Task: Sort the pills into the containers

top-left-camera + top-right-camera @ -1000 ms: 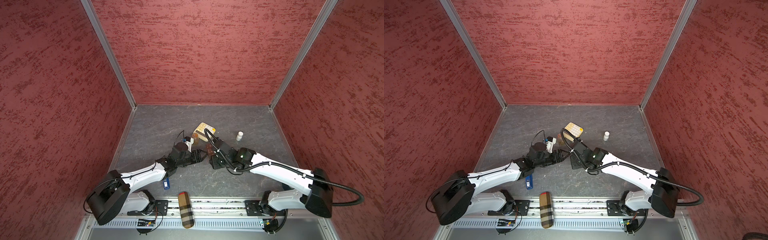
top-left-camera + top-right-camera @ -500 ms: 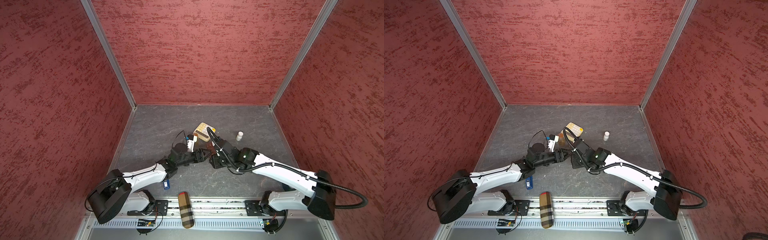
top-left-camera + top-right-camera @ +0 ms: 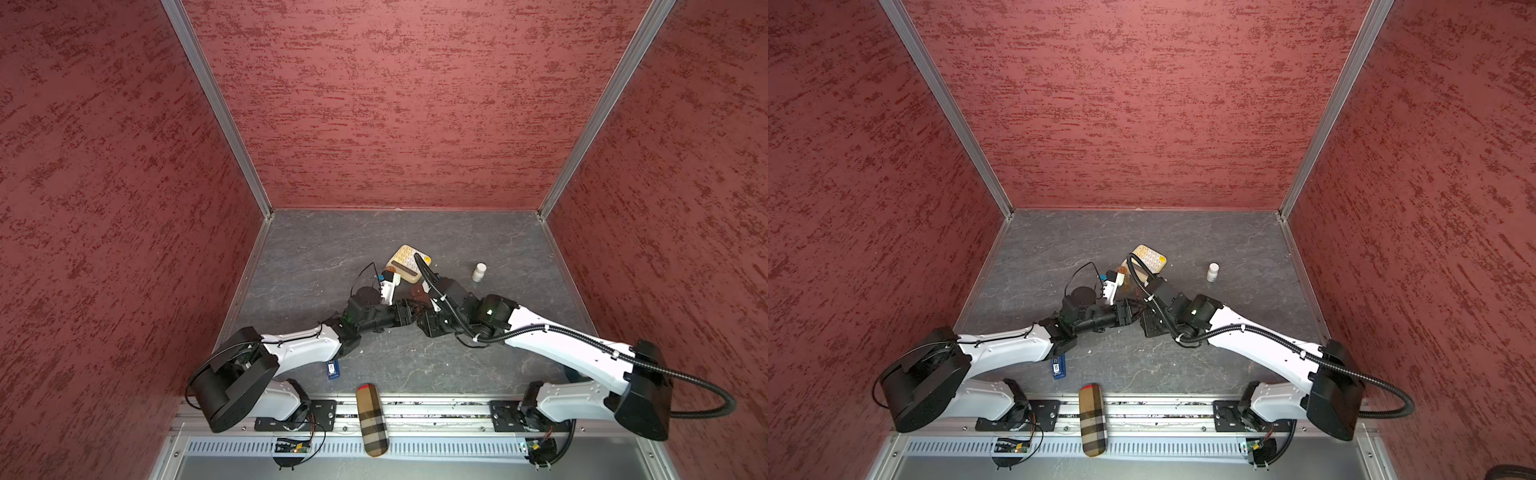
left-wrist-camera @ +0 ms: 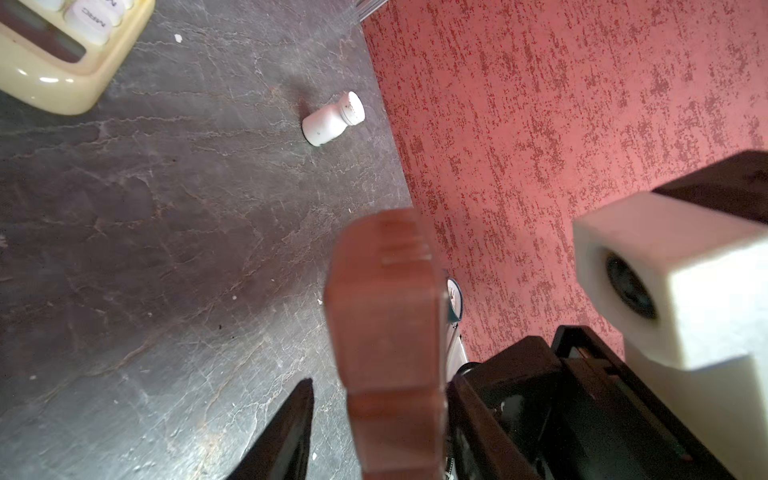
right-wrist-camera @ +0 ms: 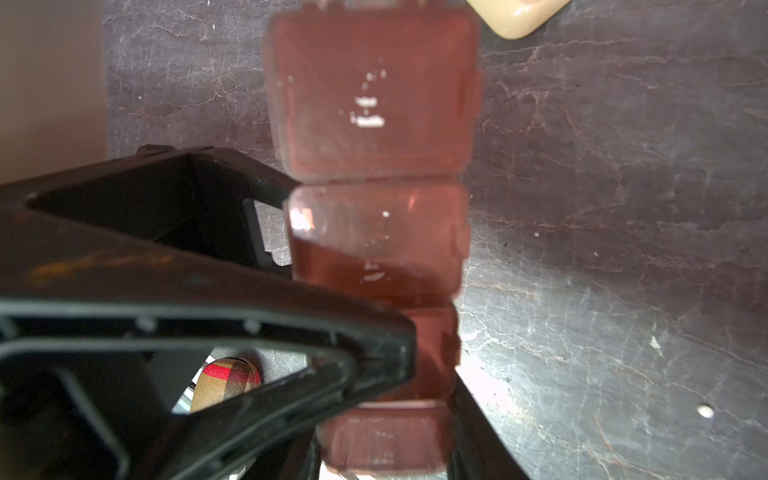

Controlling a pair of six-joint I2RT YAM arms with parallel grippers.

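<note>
Left gripper (image 4: 382,382) has edged towards 3 o'clock, jaws narrower yet apart, straddling one end of the pill box (image 5: 374,95) at table (image 3: 415,232) centre; right gripper (image 5: 386,436) clamps the box; one white pill (image 5: 705,411) lies loose on the table

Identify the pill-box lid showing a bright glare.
The glinting lid, white-lit at one corner, next to the printed lid with the boldest white marks; the others look dull.

Two arms: left arm (image 3: 299,347), right arm (image 3: 557,338). One box (image 5: 374,95), four compartments (image 5: 376,241) showing. One calculator (image 3: 405,266). Two bottles (image 3: 478,272), one at 2 o'clock. One blue tag (image 3: 333,369). One plaid case (image 3: 372,419), at 6 o'clock. One clear white pill (image 5: 705,411); other specks uncountable.
</note>
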